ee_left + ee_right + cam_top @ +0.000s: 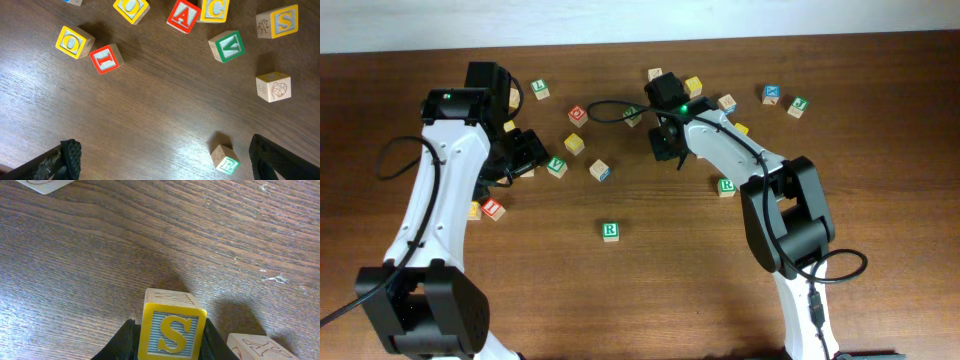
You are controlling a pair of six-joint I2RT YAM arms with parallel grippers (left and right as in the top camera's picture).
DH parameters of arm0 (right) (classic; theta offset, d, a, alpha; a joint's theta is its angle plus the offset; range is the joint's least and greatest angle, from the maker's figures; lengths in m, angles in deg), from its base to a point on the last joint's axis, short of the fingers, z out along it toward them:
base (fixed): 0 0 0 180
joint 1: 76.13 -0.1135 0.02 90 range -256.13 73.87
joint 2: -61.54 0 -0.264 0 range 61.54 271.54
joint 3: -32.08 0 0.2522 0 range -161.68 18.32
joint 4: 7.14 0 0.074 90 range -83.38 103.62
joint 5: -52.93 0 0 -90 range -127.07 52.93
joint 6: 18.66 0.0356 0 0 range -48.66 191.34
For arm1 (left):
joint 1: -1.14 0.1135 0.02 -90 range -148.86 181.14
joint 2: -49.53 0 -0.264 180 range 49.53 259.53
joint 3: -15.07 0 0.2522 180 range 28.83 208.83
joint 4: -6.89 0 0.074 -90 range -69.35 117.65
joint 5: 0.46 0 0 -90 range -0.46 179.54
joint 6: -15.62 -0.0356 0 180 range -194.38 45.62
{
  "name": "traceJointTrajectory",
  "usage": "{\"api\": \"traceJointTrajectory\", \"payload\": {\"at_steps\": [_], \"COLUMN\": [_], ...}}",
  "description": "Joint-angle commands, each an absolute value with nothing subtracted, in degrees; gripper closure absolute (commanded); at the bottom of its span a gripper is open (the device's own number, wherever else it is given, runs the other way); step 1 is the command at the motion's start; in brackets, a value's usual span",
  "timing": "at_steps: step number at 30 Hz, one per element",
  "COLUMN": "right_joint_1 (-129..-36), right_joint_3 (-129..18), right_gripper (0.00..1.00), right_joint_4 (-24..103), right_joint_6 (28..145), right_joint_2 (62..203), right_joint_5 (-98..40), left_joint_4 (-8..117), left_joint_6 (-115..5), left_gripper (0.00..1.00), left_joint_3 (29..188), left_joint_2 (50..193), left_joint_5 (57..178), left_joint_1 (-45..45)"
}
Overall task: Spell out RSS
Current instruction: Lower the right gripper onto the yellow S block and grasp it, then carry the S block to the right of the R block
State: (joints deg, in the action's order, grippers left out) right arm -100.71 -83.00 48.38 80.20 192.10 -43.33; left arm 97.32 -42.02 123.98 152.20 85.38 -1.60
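Note:
The green R cube [610, 231] lies alone near the table's middle and also shows low in the left wrist view as the R cube [225, 159], just inside my left gripper's right finger. My left gripper [165, 167] hangs wide open above the table with nothing between its fingers. In the overhead view the left gripper [525, 152] is over the left cluster of cubes. One yellow S cube [278, 22] rests beside the green V cube [227, 46]. My right gripper [172, 342] has its dark fingers pressed on both sides of the other yellow S cube [172, 330]. From overhead the right gripper [665, 142] hides that cube.
Loose letter cubes lie around: red I [106, 58], yellow O [75, 41], red A [184, 15], yellow C [215, 9], a plain-faced cube [273, 86]. A wooden cube [260, 350] sits just right of the held one. Several more cubes [772, 95] lie at the back right, and a green one [726, 186] near the right arm.

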Motion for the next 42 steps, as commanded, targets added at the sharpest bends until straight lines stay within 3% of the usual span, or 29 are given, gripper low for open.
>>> {"api": "traceJointTrajectory", "payload": {"at_steps": [1, 7, 13, 16, 22, 29, 42], "right_joint_1": [-100.8, -100.9, -101.1, -103.7, -113.6, -117.1, -120.9], "right_joint_3": [-84.0, -84.0, -83.8, -80.2, -65.2, -61.6, -61.3], "right_gripper": [0.78, 0.78, 0.77, 0.77, 0.77, 0.77, 0.77], "right_joint_4": [49.1, 56.0, 70.3, 75.3, 61.8, 56.0, 52.6], "right_joint_6": [80.7, 81.3, 82.4, 83.8, 99.0, 107.7, 108.6], "right_joint_2": [189.9, 179.7, 174.3, 174.7, 174.7, 175.4, 175.5], "right_joint_5": [-44.2, -42.6, -24.4, -23.6, -26.5, -33.4, -37.3], "left_joint_4": [97.3, 97.3, 97.3, 97.3, 97.3, 97.3, 97.3], "left_joint_6": [-42.3, -42.3, -42.3, -42.3, -42.3, -42.3, -42.3], "left_gripper": [0.01, 0.01, 0.01, 0.01, 0.01, 0.01, 0.01], "left_joint_3": [124.6, 124.6, 124.6, 124.6, 124.6, 124.6, 124.6], "left_joint_2": [152.2, 152.2, 152.2, 152.2, 152.2, 152.2, 152.2], "left_joint_5": [84.5, 84.5, 84.5, 84.5, 84.5, 84.5, 84.5], "left_joint_1": [-1.3, -1.3, -1.3, -1.3, -1.3, -1.3, -1.3]}}
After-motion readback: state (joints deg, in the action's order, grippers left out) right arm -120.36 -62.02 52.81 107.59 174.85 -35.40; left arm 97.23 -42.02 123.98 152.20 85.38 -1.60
